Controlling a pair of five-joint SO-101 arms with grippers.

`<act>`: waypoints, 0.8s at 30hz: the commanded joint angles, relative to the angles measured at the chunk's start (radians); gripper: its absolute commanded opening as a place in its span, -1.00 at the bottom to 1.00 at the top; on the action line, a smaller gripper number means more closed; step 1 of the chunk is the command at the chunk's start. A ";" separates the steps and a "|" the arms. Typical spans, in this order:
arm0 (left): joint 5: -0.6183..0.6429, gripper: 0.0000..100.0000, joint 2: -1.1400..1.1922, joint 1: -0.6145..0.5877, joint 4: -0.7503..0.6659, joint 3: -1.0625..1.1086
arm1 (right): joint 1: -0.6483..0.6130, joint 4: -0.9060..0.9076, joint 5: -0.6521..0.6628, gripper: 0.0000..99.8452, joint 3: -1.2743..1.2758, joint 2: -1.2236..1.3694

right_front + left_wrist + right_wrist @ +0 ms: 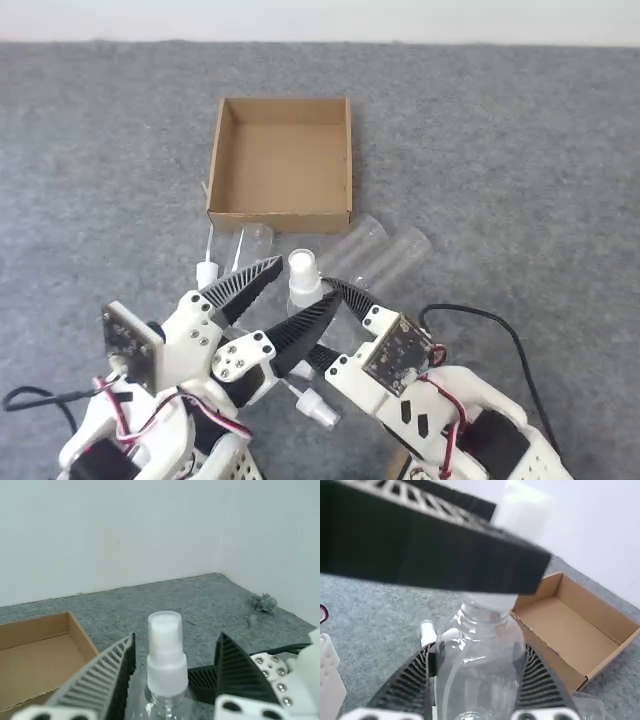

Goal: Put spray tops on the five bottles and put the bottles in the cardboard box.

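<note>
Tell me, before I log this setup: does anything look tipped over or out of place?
Yes. Clear bottles lie on their sides on the carpet beside the cardboard box, and a spray top lies loose, off any bottle.

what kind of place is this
Likely a robotics test setup: two small arms on a grey carpeted surface, bare white wall behind, with a cardboard box and clear bottles laid out.

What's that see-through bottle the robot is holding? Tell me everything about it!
The bottle is clear plastic with rounded shoulders. A white spray top sits on its neck. It stands upright near the cardboard box, not in it. The right gripper clasps its body; the left gripper straddles the spray top with gaps either side.
</note>
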 commanded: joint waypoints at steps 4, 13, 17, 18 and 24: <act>-0.003 -0.53 -0.014 -0.006 -0.078 -0.004 | 0.008 -0.025 0.029 -0.95 -0.017 -0.018; -0.005 -0.69 -0.014 -0.008 -0.146 0.061 | 0.015 -0.022 0.040 -0.95 -0.017 -0.018; -0.098 -0.84 -0.014 -0.008 -0.087 0.010 | 0.015 -0.013 0.040 -0.95 -0.015 -0.018; -0.121 -0.86 -0.014 -0.006 -0.078 0.007 | 0.015 -0.008 0.040 -0.95 -0.015 -0.018; -0.157 -0.89 -0.014 0.000 -0.071 0.025 | 0.015 -0.008 0.034 -0.95 -0.015 -0.018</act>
